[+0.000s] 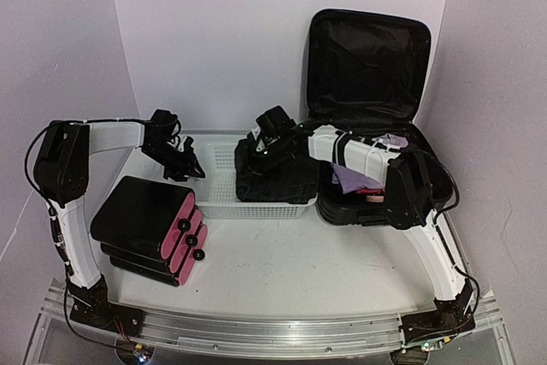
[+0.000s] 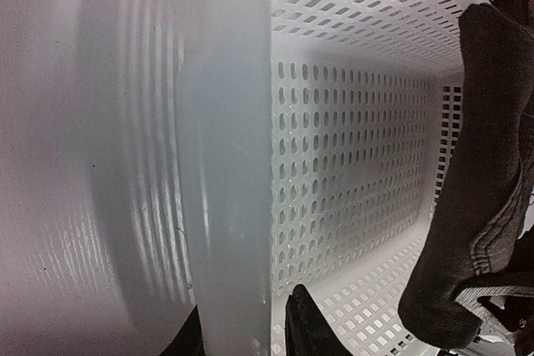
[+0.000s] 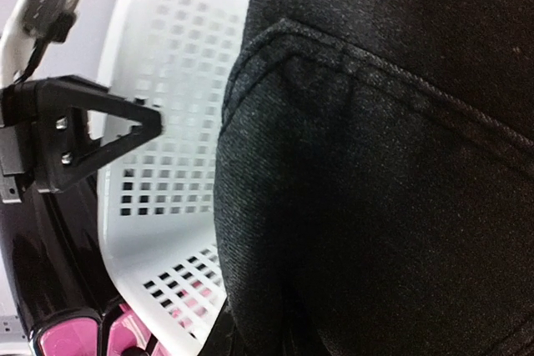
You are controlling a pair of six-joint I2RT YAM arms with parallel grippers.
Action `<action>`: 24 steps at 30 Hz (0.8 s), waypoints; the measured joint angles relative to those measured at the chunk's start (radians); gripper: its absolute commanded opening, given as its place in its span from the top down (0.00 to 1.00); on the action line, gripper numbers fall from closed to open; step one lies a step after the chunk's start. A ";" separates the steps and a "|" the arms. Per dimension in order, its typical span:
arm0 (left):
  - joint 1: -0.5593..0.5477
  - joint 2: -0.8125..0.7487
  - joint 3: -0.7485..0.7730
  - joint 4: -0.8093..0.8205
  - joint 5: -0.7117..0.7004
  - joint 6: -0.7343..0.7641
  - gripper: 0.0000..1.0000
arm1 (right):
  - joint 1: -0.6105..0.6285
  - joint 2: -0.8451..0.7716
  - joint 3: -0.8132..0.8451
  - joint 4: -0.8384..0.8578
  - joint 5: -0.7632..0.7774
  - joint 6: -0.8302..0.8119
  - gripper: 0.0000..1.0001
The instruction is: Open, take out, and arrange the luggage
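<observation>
One black luggage (image 1: 367,66) lies open, fabric-lined lid upright, just right of the right fingers (image 1: 263,147), which press into one dark folded garment (image 1: 278,181); whether they grip it cannot be told. The left fingers (image 2: 310,327) clench the wall of one white perforated basket (image 1: 224,203). Three smooth pink-ended cases (image 1: 141,211) are stacked below them on the open counter (image 1: 299,262).

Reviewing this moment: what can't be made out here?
- Right gripper fingertips: right wrist view, buried behind dark folded garment.
- Left gripper contact with white perforated basket rim: left wrist view, cut off at bottom edge.
- Large black open suitcase contents: top view, right arm covers most.
</observation>
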 measured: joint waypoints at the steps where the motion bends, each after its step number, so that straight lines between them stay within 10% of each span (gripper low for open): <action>1: 0.000 -0.001 -0.003 0.005 0.000 -0.001 0.75 | 0.003 0.013 0.010 0.014 -0.013 -0.004 1.00; 21: 0.000 -0.005 -0.011 0.015 0.008 -0.002 0.75 | 0.020 0.127 0.022 0.221 -0.154 0.020 1.00; 24: 0.000 -0.008 -0.016 0.016 0.008 -0.002 0.74 | 0.023 0.140 0.023 0.230 -0.154 0.023 0.80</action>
